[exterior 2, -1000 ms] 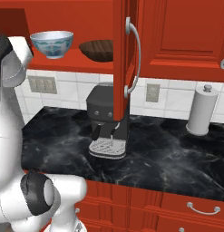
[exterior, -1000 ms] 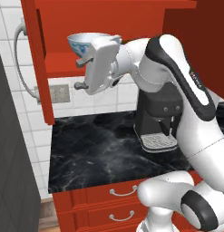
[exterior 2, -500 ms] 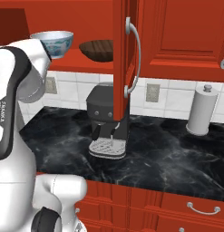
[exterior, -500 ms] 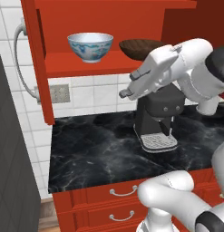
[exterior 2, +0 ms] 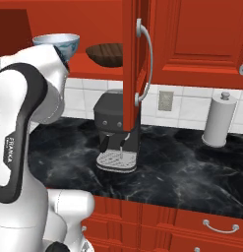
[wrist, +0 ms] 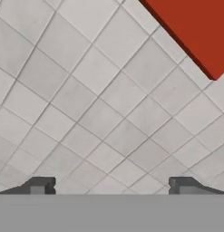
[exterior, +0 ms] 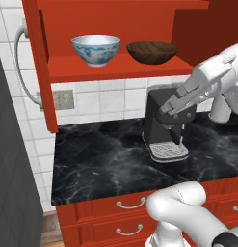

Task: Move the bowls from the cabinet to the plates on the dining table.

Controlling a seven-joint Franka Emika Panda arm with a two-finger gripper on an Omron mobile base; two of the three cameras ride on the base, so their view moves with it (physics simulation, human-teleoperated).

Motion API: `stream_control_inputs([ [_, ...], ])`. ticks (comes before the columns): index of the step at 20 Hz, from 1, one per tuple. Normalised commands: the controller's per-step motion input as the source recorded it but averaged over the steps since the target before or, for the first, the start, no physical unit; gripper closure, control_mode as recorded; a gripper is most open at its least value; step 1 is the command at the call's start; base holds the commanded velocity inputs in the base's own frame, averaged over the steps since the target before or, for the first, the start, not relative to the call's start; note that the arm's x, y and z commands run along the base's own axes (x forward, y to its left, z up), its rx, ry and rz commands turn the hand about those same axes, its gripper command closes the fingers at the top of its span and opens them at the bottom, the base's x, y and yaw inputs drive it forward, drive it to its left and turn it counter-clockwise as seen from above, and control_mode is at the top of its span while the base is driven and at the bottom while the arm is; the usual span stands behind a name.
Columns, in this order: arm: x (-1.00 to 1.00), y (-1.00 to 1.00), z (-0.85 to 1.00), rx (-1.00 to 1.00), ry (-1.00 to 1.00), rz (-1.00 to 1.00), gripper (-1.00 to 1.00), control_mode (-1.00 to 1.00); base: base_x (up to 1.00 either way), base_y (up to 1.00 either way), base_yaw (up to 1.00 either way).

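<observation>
Bowls are the goal, and none is held: the fingers stand wide apart, empty, facing white wall tiles beneath the red cabinet. The gripper hangs below the shelf, in front of the coffee machine on the black counter. The blue-patterned bowl sits near the shelf's left end, the wooden bowl just beside it towards the right. A good reach likely means rising above the shelf's front edge, levelling the hand, then straddling one rim before closing, clear of the open door.
</observation>
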Motion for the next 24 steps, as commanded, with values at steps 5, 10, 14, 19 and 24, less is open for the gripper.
stream_control_inputs([
  [5, -0.04, 0.39, 0.00, -0.23, 0.00, -0.03, -1.00, -1.00, 0.00, 0.00, 0.00],
  [10, 0.00, -0.11, 0.00, -0.30, 0.00, -0.14, -1.00, -1.00, 0.00, 0.00, 0.00],
  [14, 0.00, -0.37, 0.00, -0.25, 0.00, -0.22, -1.00, -1.00, 0.00, 0.00, 0.00],
  [19, 0.00, -0.28, -0.15, -0.27, -0.01, -0.23, -1.00, -1.00, 0.00, 0.00, 0.00],
  [24, -0.43, -0.05, -0.33, -0.19, -0.07, -0.23, -1.00, -1.00, 0.00, 0.00, 0.00],
])
